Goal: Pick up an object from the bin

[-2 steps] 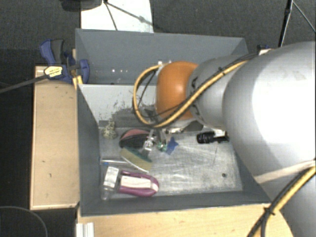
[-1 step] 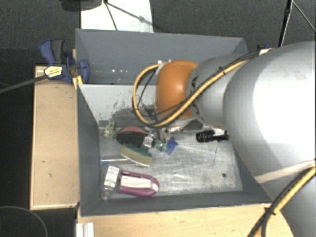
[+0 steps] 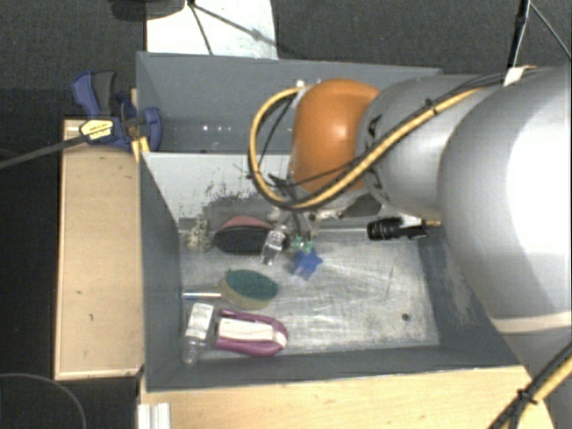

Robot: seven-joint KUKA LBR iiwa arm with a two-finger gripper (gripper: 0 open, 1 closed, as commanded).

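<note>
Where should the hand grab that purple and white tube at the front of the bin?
Probably across the narrow middle of the tube, coming straight down from above. It lies flat, lengthwise left to right, so its long sides give the shortest span. The front wall is close, so a sideways approach looks cramped.
</note>
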